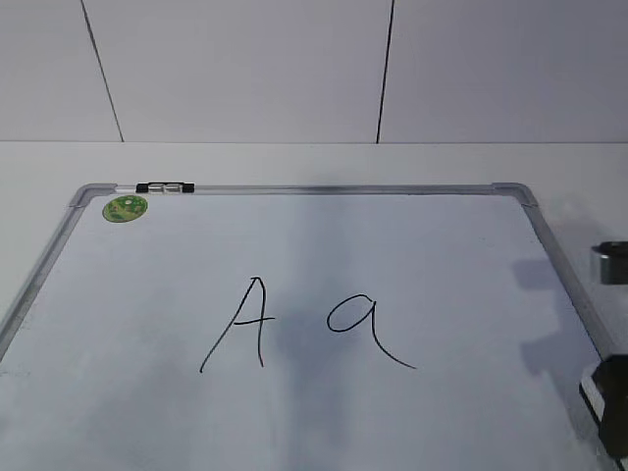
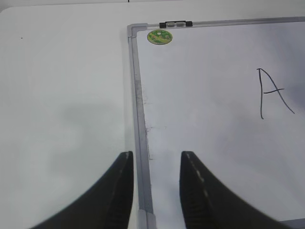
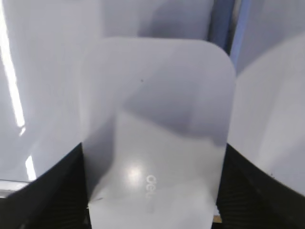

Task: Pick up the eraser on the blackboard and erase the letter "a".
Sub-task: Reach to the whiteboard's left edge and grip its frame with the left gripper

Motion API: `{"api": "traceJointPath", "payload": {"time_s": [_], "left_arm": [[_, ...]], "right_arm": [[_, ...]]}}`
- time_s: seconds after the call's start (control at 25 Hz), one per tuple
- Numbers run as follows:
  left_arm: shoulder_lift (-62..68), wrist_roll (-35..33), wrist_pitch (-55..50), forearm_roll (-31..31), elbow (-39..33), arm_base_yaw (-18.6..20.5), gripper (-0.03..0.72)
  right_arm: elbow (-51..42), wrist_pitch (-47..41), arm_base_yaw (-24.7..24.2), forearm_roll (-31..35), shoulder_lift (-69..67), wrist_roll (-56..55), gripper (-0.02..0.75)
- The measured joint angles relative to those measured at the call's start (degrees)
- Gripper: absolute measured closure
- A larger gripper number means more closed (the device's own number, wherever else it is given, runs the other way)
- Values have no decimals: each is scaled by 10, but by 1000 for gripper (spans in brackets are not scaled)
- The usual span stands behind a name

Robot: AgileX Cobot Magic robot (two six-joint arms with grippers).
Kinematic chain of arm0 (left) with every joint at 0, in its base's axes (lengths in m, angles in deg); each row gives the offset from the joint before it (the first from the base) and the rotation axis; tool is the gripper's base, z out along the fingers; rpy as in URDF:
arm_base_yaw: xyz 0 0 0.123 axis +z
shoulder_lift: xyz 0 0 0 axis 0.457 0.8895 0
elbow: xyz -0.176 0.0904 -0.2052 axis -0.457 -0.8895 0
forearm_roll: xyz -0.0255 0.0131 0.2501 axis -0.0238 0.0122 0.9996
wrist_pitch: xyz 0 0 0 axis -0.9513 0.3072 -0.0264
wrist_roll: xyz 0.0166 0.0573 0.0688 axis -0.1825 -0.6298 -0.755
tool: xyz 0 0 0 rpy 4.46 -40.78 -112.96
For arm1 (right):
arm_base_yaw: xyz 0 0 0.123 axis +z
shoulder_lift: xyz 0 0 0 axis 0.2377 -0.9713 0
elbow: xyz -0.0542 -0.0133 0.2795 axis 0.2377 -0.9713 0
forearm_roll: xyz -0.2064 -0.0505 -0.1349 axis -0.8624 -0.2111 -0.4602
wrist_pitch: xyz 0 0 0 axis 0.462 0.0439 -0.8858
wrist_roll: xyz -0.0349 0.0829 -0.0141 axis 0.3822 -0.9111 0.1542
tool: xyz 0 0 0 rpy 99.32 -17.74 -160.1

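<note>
the eraser (image 3: 155, 138) sits between the right gripper (image 3: 152, 191) fingers, apparently clamped, at the whiteboard (image 1: 549, 250) right edge. the letter "a" (image 1: 365, 324) remains whole, so wiping is left. the left gripper (image 2: 155, 191) hangs parted, empty.

Two black, curved, tapering fingers (image 2: 116, 191) are seen on the left claw (image 2: 155, 191), faint pale specks dotted along one edge. Dark fingers (image 3: 57, 191) are glimpsed on the right claw (image 3: 152, 191).
</note>
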Motion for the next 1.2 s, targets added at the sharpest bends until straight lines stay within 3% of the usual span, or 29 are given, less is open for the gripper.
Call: {"api": "traceJointPath", "payload": {"time_s": [0.28, 0.48, 0.84, 1.2], "left_arm": [[0, 0, 0, 0, 0, 0, 421], [44, 0, 4, 0, 0, 0, 340], [254, 0, 82, -2, 37, -33, 306], [510, 0, 108, -4, 95, -38, 305]], "right_arm": [[104, -91, 0, -3, 34, 11, 183], [175, -103, 0, -3, 40, 21, 183], [218, -109, 0, 3, 44, 21, 183], [218, -110, 0, 3, 44, 21, 183]]}}
